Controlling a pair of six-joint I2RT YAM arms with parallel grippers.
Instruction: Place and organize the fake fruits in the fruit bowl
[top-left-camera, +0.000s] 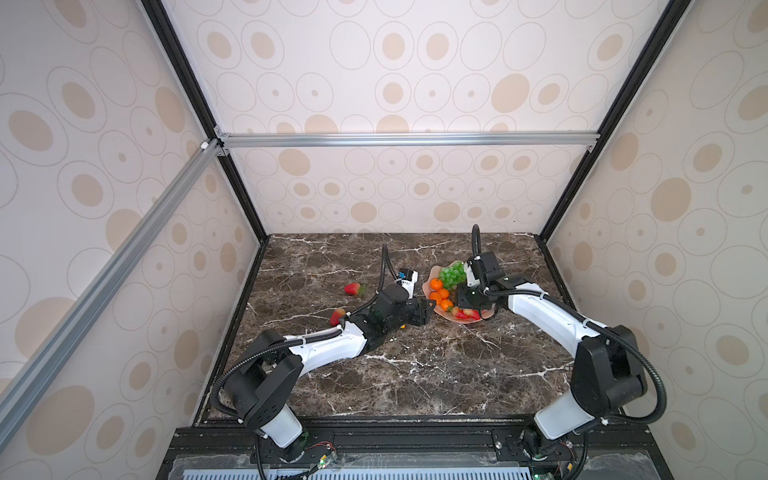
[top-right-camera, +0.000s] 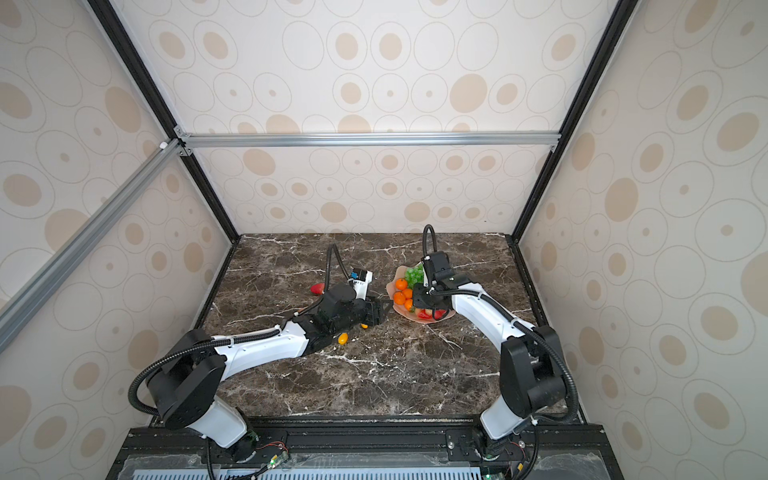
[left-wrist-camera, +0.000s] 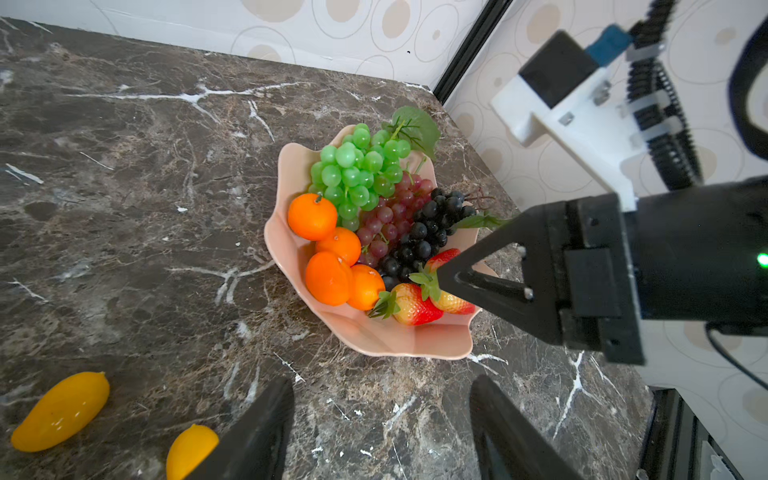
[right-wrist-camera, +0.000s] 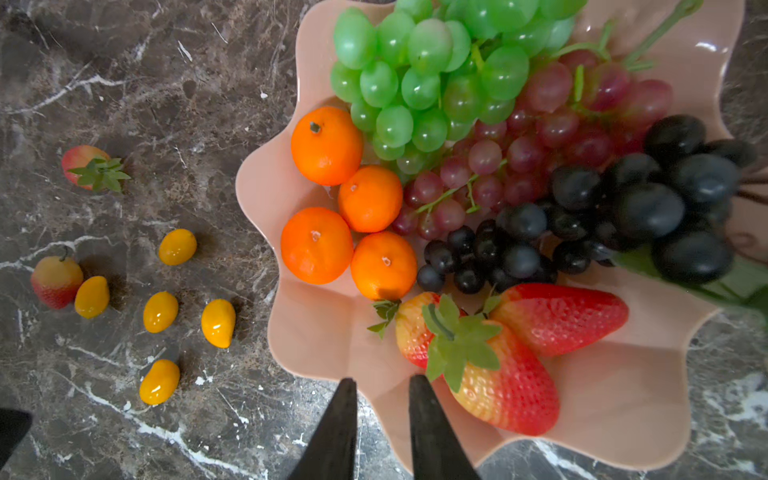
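Fruit bowl (right-wrist-camera: 316, 332) at mid-table, its fake fruits (right-wrist-camera: 370, 198) grouped by kind, as organizing requires; kumquats (right-wrist-camera: 160, 311) lie outside on the marble. Right gripper (right-wrist-camera: 384, 386), arm bent over the rim, is narrow and apparently empty. Left gripper (left-wrist-camera: 382, 386) hovers low alongside, wide and empty.

Your left gripper (left-wrist-camera: 382, 380) hangs low off the outstretched left arm (top-left-camera: 328, 347), jaws wide and empty, while your right gripper (right-wrist-camera: 383, 378) angles downward, jaws only narrowly apart, holding nothing.
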